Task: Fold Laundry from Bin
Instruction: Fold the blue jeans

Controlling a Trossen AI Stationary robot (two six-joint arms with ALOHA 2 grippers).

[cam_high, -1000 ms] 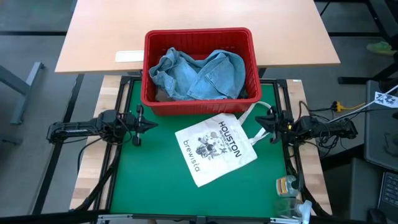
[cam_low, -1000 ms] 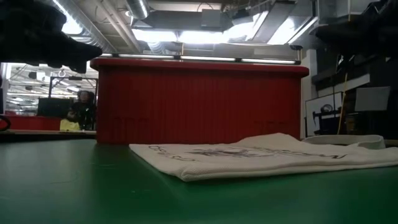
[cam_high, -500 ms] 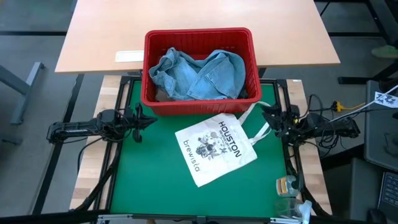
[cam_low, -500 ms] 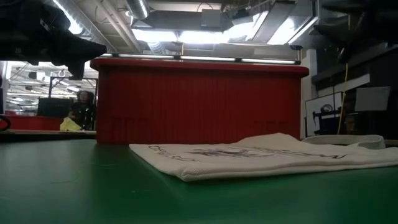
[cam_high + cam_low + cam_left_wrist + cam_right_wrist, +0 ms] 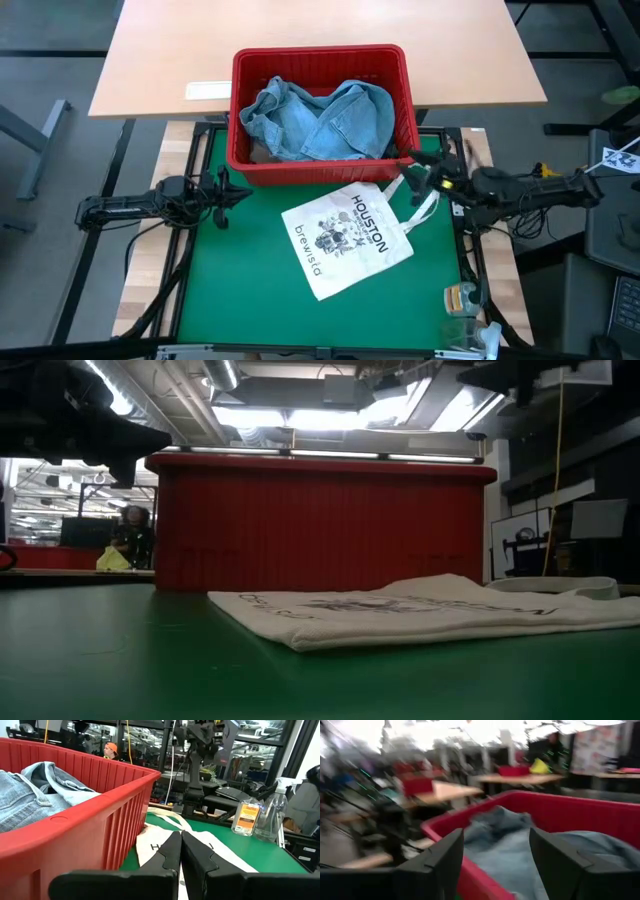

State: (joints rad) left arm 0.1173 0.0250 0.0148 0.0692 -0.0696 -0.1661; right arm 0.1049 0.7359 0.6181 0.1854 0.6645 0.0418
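Denim laundry (image 5: 318,118) lies bunched inside the red bin (image 5: 320,58) in the high view, the bin sitting at the far edge of the green worktop (image 5: 250,300). Just in front of it a white tote bag (image 5: 347,240) lies flat. The left gripper (image 5: 235,199) hangs near the bin's front left corner, its fingers pressed together. The right gripper (image 5: 413,168) sits at the bin's front right corner, above the bag's strap, fingers spread.

Low view: the bin's wall (image 5: 320,525) stands behind the flat bag (image 5: 420,610).

Left wrist view: closed fingers (image 5: 172,852) point past the bin's side (image 5: 100,835) over the bag (image 5: 200,840); denim (image 5: 35,790) shows over the rim.

Right wrist view: parted fingers (image 5: 555,860) frame the denim (image 5: 520,845) in the bin (image 5: 580,815).
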